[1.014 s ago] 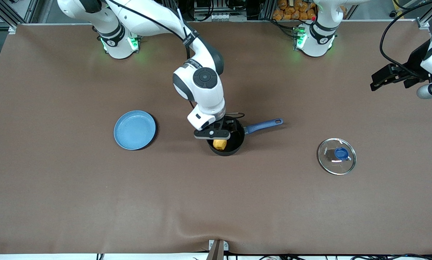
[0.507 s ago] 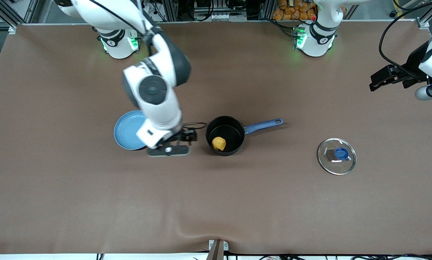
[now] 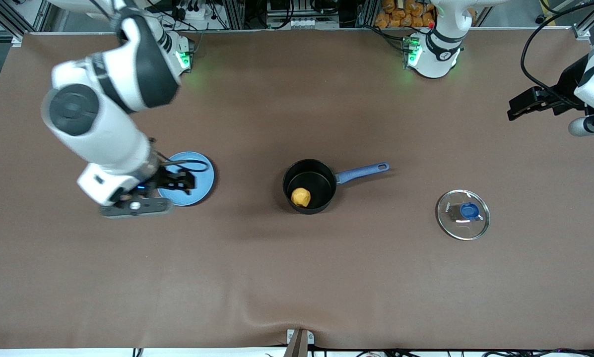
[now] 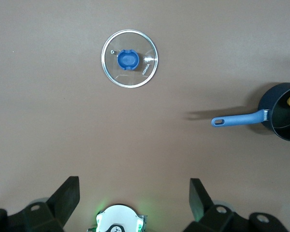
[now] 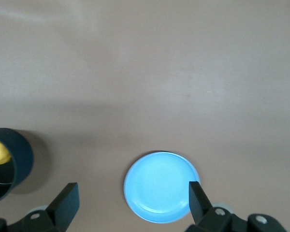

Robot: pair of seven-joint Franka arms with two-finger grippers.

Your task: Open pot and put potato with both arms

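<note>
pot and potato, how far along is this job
Done: the pot stands open, its glass lid lying flat on the table toward the left arm's end, and the potato sits inside the pot. In hand: nothing. The right gripper hangs open and empty by the blue plate; the left gripper waits open. Nothing visible remains.

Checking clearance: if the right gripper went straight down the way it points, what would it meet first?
Probably the blue plate or the table beside it; the open right gripper hangs over the plate's edge, and depth is unclear.
</note>
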